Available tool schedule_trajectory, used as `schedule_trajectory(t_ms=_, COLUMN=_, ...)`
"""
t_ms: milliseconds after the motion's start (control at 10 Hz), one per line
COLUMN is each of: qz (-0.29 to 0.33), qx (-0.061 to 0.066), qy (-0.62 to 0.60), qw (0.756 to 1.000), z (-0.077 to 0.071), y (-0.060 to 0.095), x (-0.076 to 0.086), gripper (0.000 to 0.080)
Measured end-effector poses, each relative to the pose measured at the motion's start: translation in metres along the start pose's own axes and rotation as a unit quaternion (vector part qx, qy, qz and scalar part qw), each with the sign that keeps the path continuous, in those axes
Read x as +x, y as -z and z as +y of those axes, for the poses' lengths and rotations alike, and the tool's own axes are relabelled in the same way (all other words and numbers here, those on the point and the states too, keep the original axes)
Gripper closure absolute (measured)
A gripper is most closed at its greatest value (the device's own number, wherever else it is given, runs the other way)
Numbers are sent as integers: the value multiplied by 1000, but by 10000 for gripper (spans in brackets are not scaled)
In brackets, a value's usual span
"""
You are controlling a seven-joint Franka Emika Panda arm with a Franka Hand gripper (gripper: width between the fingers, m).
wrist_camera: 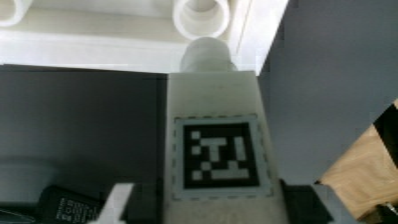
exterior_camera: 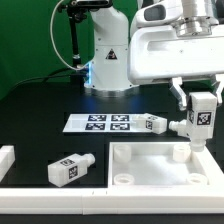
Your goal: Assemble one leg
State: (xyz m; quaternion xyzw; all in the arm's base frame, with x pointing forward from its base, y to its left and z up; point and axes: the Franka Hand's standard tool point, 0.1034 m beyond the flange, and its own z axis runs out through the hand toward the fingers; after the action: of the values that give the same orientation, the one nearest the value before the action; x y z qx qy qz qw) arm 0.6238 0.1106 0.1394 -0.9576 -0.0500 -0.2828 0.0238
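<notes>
So the gripper (exterior_camera: 199,128) has the leg (exterior_camera: 200,116) clamped between its two fingers, jaws closed in on the leg's sides, nothing else in there. The leg hangs upright, tag facing the exterior camera, narrow peg end pointing down. It sits over the panel (exterior_camera: 150,165), at the front corner on the exterior view's right. From that angle the peg tip looks right down at the panel's rim, but I honestly can't tell if it's touching or just above it.

The wrist view looks straight along the leg (wrist_camera: 217,120): big tag in the middle, rounded peg at the far end, and a round corner hole (wrist_camera: 201,13) of the panel just beyond the tip. The peg looks lined up with the hole, not inside it as far as I can see. The fingers (wrist_camera: 121,206) show at either side of the leg's near end.

Other stuff on the black table (exterior_camera: 40,120): the marker board (exterior_camera: 100,123) lies behind the panel, a second leg (exterior_camera: 155,123) lies just beside its end, and a third leg (exterior_camera: 68,170) lies on its side off to the exterior view's left, well apart from the panel.
</notes>
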Motion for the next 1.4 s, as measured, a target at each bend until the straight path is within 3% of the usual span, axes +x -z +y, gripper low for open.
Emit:
schedule_trajectory(t_ms=300, qz=0, qx=-6, qy=9, qw=1000, z=9, y=-17, x=-1, gripper=512)
schedule_trajectory(t_ms=800, qz=-15, qx=-3, qy=7, qw=1000, z=1, y=-36, x=-17, gripper=512)
schedule_trajectory(t_ms=1200, qz=-10, qx=-4, qy=8, qw=1000, z=3, y=-43, x=-13, gripper=512)
schedule_trajectory(t_ms=1400, qz=-15, qx=-3, qy=10, qw=1000, z=0, y=-49, x=-22, gripper=512)
